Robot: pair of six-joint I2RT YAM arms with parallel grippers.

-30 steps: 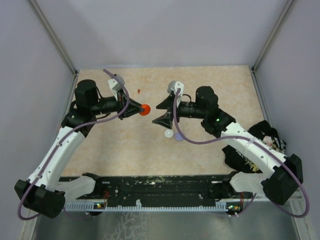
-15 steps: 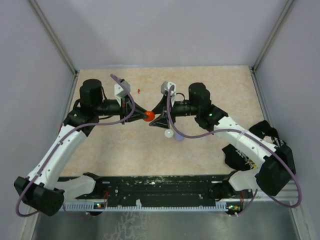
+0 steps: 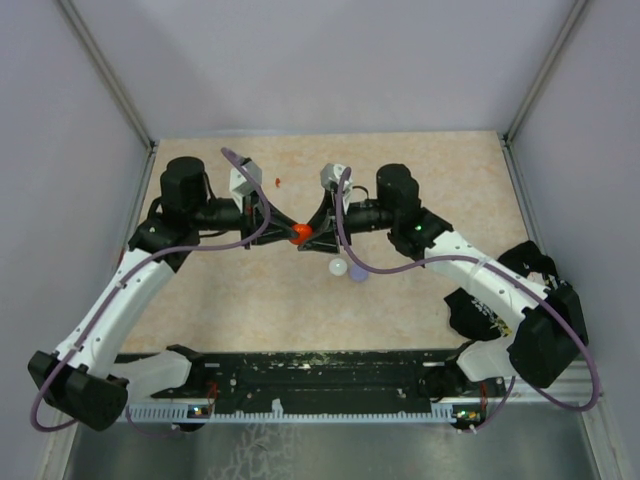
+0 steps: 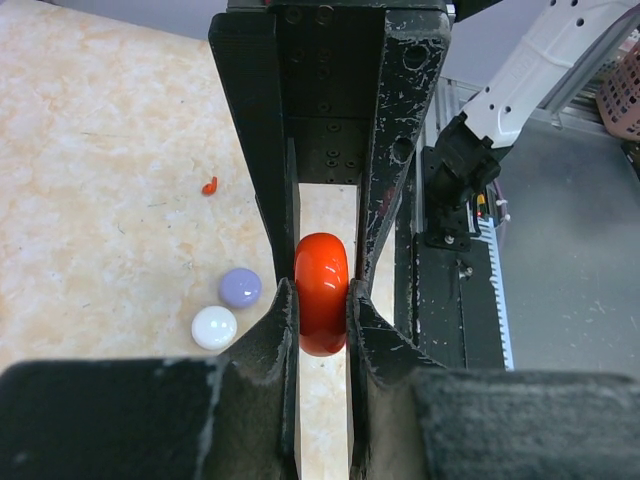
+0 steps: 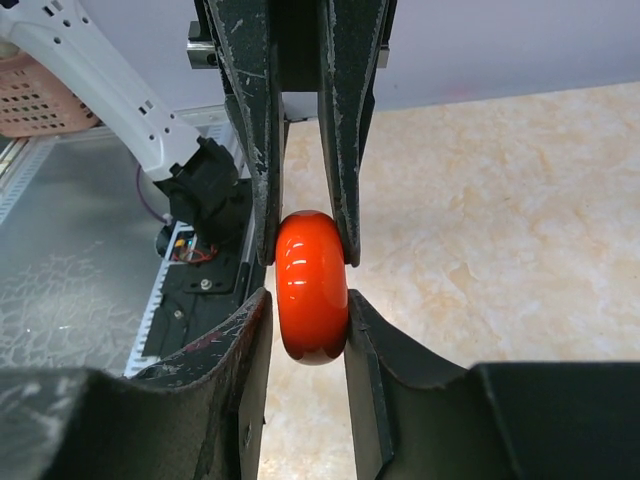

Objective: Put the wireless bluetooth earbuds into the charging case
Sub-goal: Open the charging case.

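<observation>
A round red disc [image 3: 299, 234] hangs above the table between both grippers. My left gripper [image 3: 290, 231] is shut on it, and both fingers press its flat faces in the left wrist view [image 4: 322, 296]. My right gripper [image 3: 309, 236] straddles the same disc [image 5: 311, 285] from the opposite side. One of its fingers touches the disc and the other stands a thin gap off. One tiny red earbud [image 3: 277, 182] lies on the far table and also shows in the left wrist view [image 4: 209, 185]. The other earbuds are out of view.
A white disc [image 3: 339, 266] and a lavender disc [image 3: 358, 272] lie side by side on the table below the grippers, also in the left wrist view [image 4: 214, 327] [image 4: 240, 288]. A dark bundle [image 3: 520, 285] lies at the right edge. A black rail [image 3: 320, 372] runs along the near edge.
My right gripper has moved left onto the red disc and narrowed its jaws around it. My left gripper has carried the disc slightly right and toward me.
</observation>
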